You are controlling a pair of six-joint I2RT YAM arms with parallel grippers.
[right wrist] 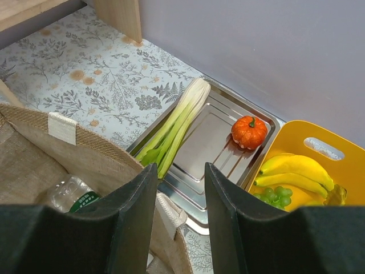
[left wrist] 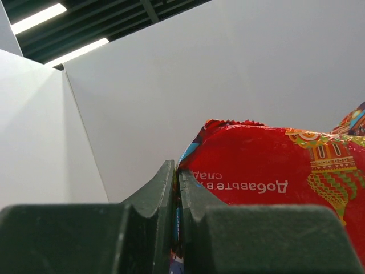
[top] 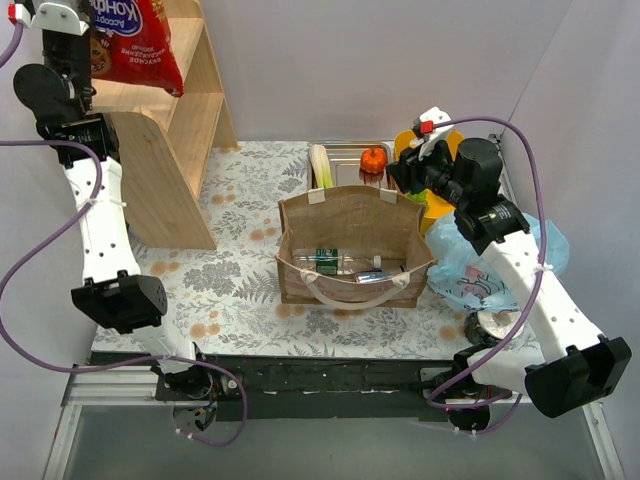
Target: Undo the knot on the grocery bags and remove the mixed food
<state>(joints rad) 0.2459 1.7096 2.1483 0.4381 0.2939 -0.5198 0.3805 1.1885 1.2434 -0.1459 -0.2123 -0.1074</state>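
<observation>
While the left claw (left wrist: 178,177) was pinched tight on the edge of the red crisp packet (top: 135,40), the left arm stood raised at the far left corner. It held the packet up against the top of the wooden shelf (top: 175,150).

The right claw (right wrist: 181,174) hung with its jaws apart and nothing between them. It hovered above the back rim of the brown carrier bag (top: 350,215), in front of the steel tray (right wrist: 214,128).

That bag stood upright and open in the middle of the desk (top: 240,290), its whitish handles (top: 330,290) drooping at the near side. A clear bottle (top: 335,263) and a silvery can (top: 375,275) lay at its bottom.

Behind it, the tray carried a pale-green leek (right wrist: 177,123) along its left side and a small orange pumpkin (right wrist: 249,131) at its far right corner, the two apart.

Just right of the tray sat the yellow tub (right wrist: 296,134), with yellow bananas (right wrist: 293,171) and green grapes (right wrist: 274,197) inside.

The light-blue plastic bag (top: 465,265) lay crumpled on the desk to the right of the brown bag, partly under the right arm. Its knot could not be made out from any view.
</observation>
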